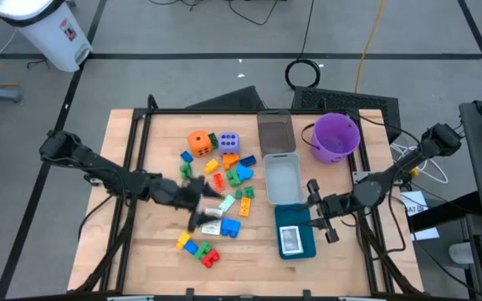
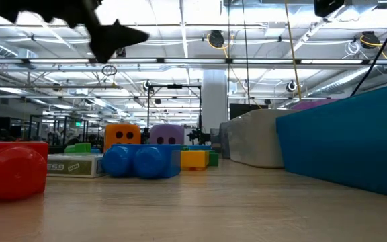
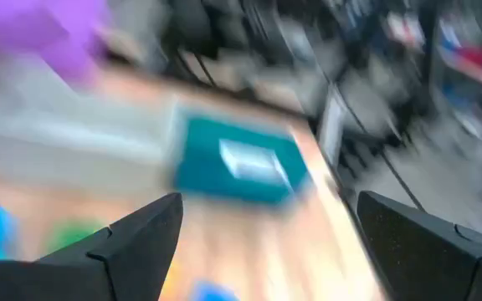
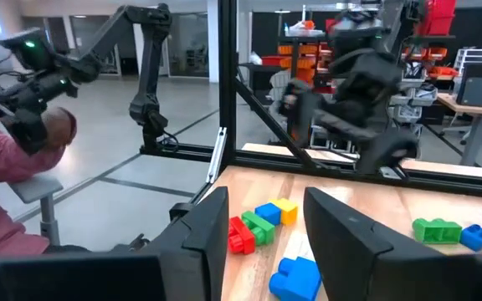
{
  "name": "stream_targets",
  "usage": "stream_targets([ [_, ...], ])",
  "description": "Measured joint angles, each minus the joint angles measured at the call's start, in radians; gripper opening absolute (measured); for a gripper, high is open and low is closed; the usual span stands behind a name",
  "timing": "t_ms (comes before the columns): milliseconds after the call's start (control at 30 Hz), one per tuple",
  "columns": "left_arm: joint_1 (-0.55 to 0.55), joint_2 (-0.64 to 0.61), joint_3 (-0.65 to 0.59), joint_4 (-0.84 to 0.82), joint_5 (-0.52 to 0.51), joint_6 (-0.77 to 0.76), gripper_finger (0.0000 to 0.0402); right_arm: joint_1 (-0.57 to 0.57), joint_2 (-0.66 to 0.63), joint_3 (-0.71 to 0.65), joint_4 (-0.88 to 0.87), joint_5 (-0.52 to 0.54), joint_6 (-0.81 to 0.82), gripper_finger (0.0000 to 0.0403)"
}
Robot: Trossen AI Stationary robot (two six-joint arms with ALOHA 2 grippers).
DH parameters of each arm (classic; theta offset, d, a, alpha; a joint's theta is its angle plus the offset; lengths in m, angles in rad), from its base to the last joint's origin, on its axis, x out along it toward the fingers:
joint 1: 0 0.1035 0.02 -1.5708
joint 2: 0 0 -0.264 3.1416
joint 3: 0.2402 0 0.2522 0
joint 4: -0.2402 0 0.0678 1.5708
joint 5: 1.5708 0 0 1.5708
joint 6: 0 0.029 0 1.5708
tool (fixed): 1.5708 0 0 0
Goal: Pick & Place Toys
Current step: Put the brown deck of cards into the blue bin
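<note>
Left gripper (image 1: 197,203) hangs wide apart over the toy blocks (image 1: 228,174), so I can grab one; right gripper (image 1: 319,211), empty and half apart, waits beside the teal tray (image 1: 306,246).

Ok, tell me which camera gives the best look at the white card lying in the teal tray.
The high view: it looks straight down on the white card lying flat in the teal tray. The left wrist view shows the card too, but smeared. The low view shows only the tray's side wall. The right wrist view misses both.

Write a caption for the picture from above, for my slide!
Two robot arms work over scattered toys, beside a teal tray and purple bucket.
</note>
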Motion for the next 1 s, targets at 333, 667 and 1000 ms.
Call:
stream_targets([
  [333, -0.195, 0.150, 0.194, -0.570, -0.323, -0.166, 0.0367, 0.000, 0.007, 0.000, 0.002, 0.001, 0.000, 0.0130],
  [667, -0.200, 0.346, 0.196, -0.484, -0.106, -0.341, 0.0367, 0.000, 0.007, 0.000, 0.003, 0.001, 0.027, 0.0130],
  [1000, -0.139, 0.350, 0.202, -0.731, 0.048, -0.485, 0.0367, 0.000, 0.007, 0.000, 0.003, 0.002, 0.027, 0.0130],
])
